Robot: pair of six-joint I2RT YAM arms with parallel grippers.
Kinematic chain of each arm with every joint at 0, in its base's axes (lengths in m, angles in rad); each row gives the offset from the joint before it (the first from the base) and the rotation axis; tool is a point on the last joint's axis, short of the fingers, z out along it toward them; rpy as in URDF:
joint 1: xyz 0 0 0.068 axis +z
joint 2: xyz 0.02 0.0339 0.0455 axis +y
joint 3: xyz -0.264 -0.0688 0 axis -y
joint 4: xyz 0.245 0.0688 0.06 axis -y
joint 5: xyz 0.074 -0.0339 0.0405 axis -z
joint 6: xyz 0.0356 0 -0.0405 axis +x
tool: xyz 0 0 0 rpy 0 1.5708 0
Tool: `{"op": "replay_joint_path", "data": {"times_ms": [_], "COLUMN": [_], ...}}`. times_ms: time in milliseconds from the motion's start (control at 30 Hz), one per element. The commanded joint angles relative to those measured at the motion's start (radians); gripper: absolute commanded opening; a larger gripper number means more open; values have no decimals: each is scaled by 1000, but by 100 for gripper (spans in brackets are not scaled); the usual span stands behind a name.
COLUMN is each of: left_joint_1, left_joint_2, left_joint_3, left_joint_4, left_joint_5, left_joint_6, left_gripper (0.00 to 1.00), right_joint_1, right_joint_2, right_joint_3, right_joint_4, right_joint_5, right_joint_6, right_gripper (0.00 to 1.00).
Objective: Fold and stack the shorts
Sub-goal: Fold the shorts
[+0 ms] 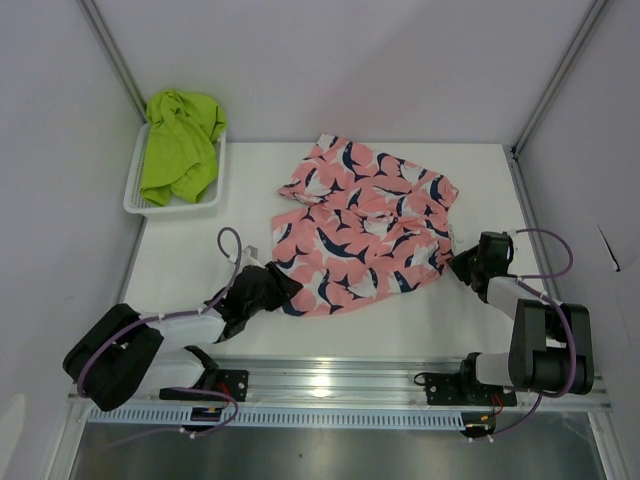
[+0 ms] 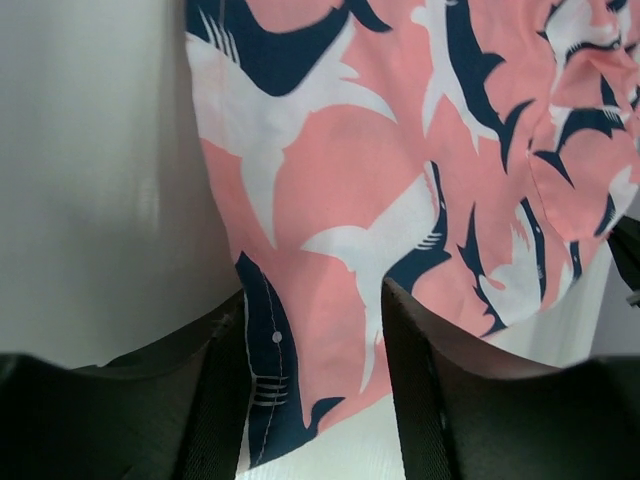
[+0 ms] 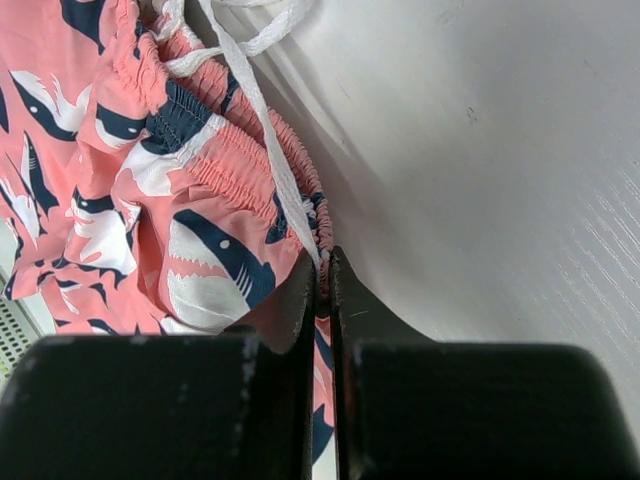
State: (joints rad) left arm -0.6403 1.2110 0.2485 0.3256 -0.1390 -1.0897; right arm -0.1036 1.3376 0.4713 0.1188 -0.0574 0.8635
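The pink shorts (image 1: 360, 225) with navy and white sharks lie spread and rumpled in the middle of the white table. My left gripper (image 1: 285, 290) sits at their near left corner. In the left wrist view its jaws (image 2: 312, 295) stand open, with the hem corner of the pink shorts (image 2: 400, 170) lying between them, not pinched. At the shorts' right edge my right gripper (image 1: 462, 262) is shut on the elastic waistband, fingertips (image 3: 325, 255) pressed on the gathered pink fabric (image 3: 120, 180). The lime green shorts (image 1: 180, 145) lie bunched in the basket.
A white mesh basket (image 1: 135, 205) stands at the far left corner of the table. A white drawstring (image 3: 260, 100) trails across the waistband. Walls and metal frame posts close in the table on the left, back and right.
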Motion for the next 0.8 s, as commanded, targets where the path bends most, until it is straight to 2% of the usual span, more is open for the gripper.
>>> {"op": "replay_joint_path", "data": {"times_ms": [0,167,433,667,767], "left_joint_1": [-5,-5,-5,-5,-5], "left_joint_2": [48,35,-82,-130,-116], "left_joint_3": [-41,-116,-179,-157,-146], "left_joint_4": [50,79,15,-105,-123], "left_joint_5": [102,127,131,131,188], "left_joint_6": [10,-10,-1,28,36], "left_gripper": [54,53,50,51,52], "right_joint_1": [2,4,4,4,4], "right_joint_2": [12,18,32,34,34], "right_joint_3": [-5,-7,-3,-5,-5], "right_joint_4": [47,51,59,61,61], "right_joint_5": [-5,-12,-19,-19,-18], "right_joint_6": [-6,-9,-9,-11,-11], "right_gripper": [0,0,0,0,0]}}
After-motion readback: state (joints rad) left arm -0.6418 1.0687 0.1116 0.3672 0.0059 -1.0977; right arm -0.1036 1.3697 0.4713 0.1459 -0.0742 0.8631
